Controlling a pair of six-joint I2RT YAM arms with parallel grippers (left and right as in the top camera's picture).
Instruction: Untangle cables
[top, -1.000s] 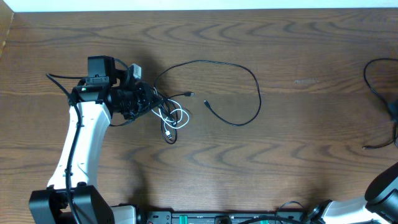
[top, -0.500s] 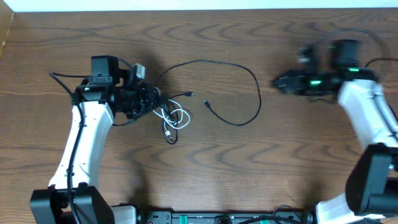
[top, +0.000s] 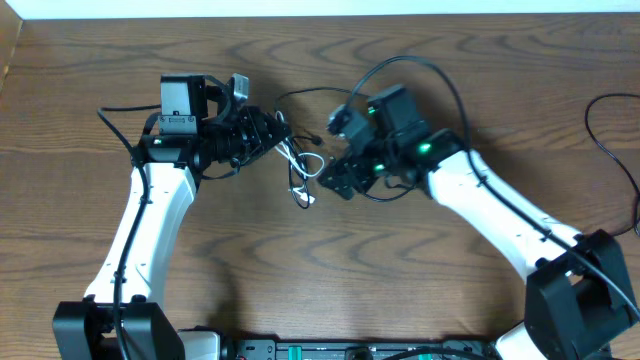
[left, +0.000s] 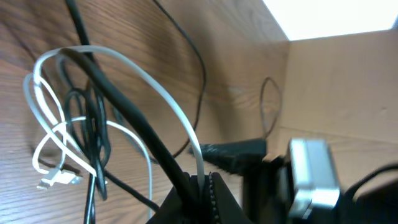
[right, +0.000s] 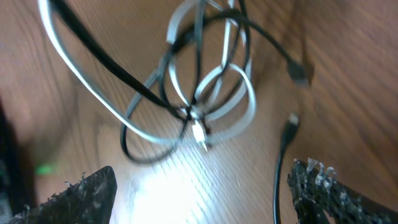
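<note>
From where I'm standing the job looks barely begun. The knot of thin white and black cords (top: 298, 178) sits just left of centre in the overhead view, partly lifted off the brown wood-grain table (top: 330, 290), and its loops cross through one another. In the right wrist view the white loops and black strands all meet at one crossing point near the middle of the frame, with two small plug ends dangling to the right of it.

The left gripper (top: 272, 135), in the upper left of the overhead frame, is clamped hard on the knot. Its wrist view shows a white strand and a black one pinched together between the jaws at the bottom centre.

The right gripper (right: 202, 193) hangs just right of the bundle with its jaws spread wide and nothing between them. The knot lies in front of them, not yet touched as far as I can see.

A long thin black cord (top: 310, 93) runs out of the bundle toward the upper centre and disappears under the right arm.

At the far right edge a separate black cord (top: 590, 122) lies well apart. I'd guess that one is already free, though it could belong to the rig.

What's left, I'd say, is nearly everything: drawing the white cord clear of the black ones.

No box, tray or other container shows in any view.
</note>
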